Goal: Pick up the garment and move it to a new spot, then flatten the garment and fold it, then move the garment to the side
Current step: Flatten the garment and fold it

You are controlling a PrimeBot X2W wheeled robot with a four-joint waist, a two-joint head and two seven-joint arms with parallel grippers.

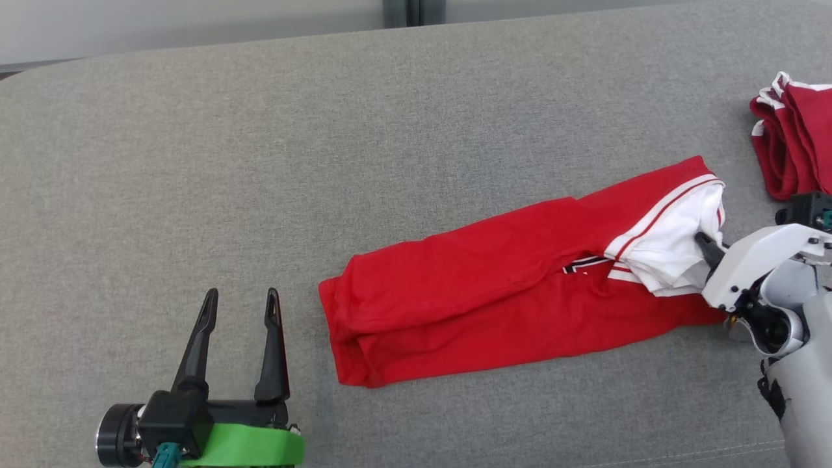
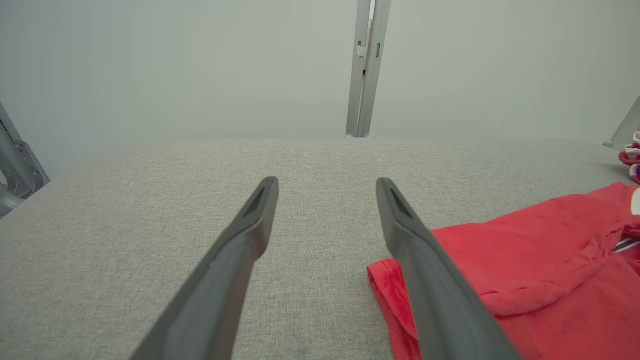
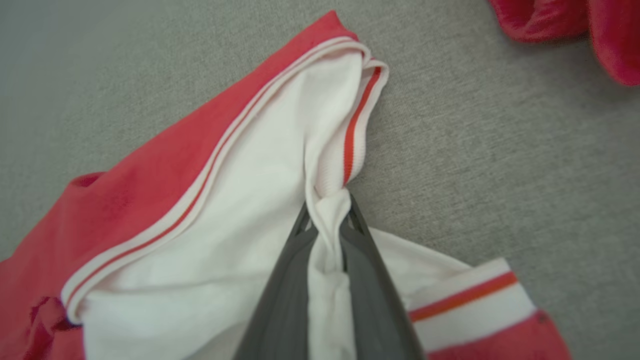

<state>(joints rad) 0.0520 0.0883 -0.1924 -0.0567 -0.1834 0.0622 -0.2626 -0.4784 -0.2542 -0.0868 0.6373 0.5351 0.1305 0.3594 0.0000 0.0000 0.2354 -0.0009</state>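
Fabric of the red jersey garment (image 1: 487, 286) with white striped trim looked limp, light; right gripper (image 3: 327, 217) pinched that trim, a sound hold; left gripper (image 1: 240, 305) gaped, empty.

Setting: a robotics laboratory or test cell, as far as the surroundings are indicating. A table (image 1: 416, 117) covered in grey woven cloth, rounded at its far corner, is taking up the whole work area. Plain pale wall panels (image 2: 175, 65) are closing it off directly behind, meeting at a bare aluminium post (image 2: 366, 70). A grey metal frame piece (image 2: 15, 165) is standing beside the table at the left of the left wrist view. A red garment (image 1: 494, 286) and a second red bundle (image 1: 796, 136) are lying on the cloth.
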